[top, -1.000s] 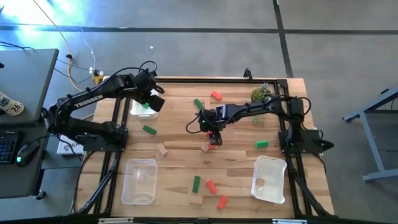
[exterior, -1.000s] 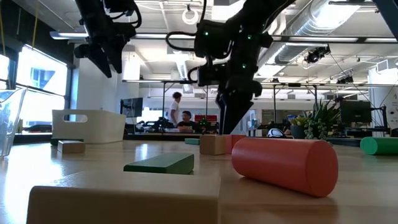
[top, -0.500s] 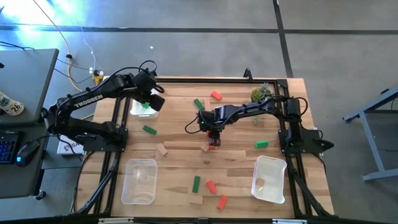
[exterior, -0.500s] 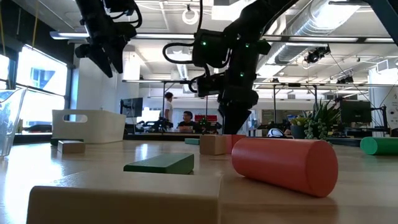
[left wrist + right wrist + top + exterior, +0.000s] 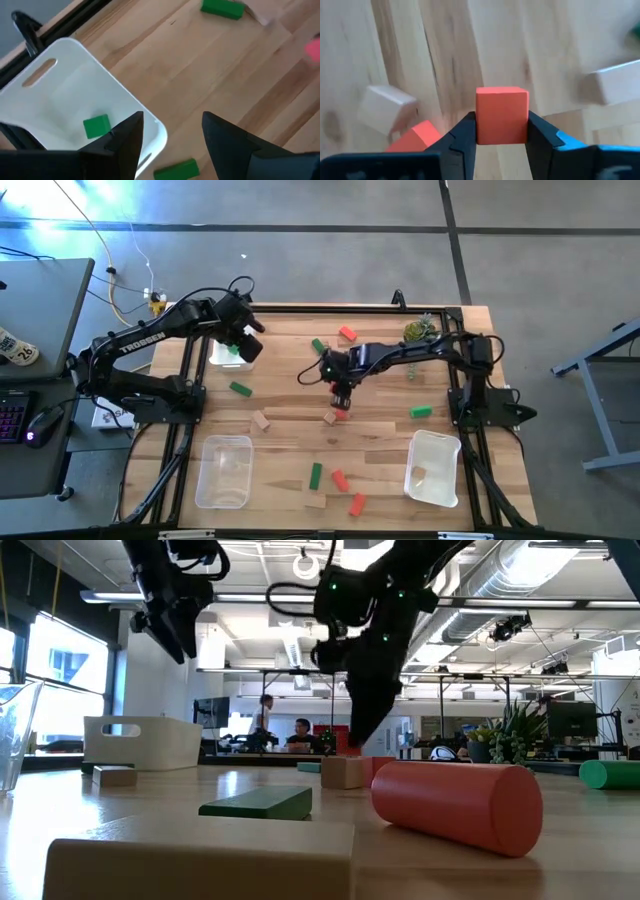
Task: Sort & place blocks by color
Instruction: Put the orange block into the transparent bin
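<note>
My right gripper [image 5: 340, 387] hangs over the middle of the table, shut on a red-orange cube [image 5: 501, 115]. Just below it on the wood lie another red-orange block [image 5: 415, 137] and a tan block [image 5: 385, 107]. My left gripper [image 5: 246, 340] waits open above the white bin [image 5: 226, 356] at the far left, where a green cube [image 5: 96, 126] lies on the bin's floor. More green, red-orange and tan blocks lie scattered flat on the table, such as a green bar [image 5: 240, 389] and a green block [image 5: 420, 412]. My right gripper pinches the red-orange cube by two opposite side faces [image 5: 481, 125] between its two fingers. The fingers come from above, slanting down. The cube sits level in the hold, its top face showing, a little above the table.
A clear plastic tray and a white bin stand near the front, the tray left [image 5: 224, 470] and the bin right [image 5: 433, 468]. A small spiky plant [image 5: 418, 332] stands at the far right. In the low view a red cylinder [image 5: 458, 803] and a green bar [image 5: 258, 803] lie close to the camera.
My right gripper has shut on the red-orange cube, rolled a little about its own axis and risen slightly, taking the cube up off the table. The blocks beside it have stayed where they were.
</note>
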You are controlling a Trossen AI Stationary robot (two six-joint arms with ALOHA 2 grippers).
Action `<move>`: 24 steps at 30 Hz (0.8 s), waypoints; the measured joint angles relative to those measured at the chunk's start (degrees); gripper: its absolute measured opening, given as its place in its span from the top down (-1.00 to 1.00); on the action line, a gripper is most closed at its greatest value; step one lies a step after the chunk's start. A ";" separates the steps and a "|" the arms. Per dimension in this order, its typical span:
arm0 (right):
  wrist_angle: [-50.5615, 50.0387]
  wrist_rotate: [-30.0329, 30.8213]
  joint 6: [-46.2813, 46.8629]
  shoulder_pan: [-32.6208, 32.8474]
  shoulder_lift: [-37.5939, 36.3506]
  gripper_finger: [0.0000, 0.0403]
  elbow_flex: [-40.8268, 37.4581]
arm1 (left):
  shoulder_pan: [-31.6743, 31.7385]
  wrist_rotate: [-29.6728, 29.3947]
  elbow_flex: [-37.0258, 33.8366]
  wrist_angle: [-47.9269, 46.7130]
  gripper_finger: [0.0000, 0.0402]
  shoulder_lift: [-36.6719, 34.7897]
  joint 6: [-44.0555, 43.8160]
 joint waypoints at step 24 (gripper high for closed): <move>27.82 -1.07 18.46 -0.52 -9.46 0.48 0.02 | -4.45 20.70 -0.04 16.70 0.06 0.04 22.62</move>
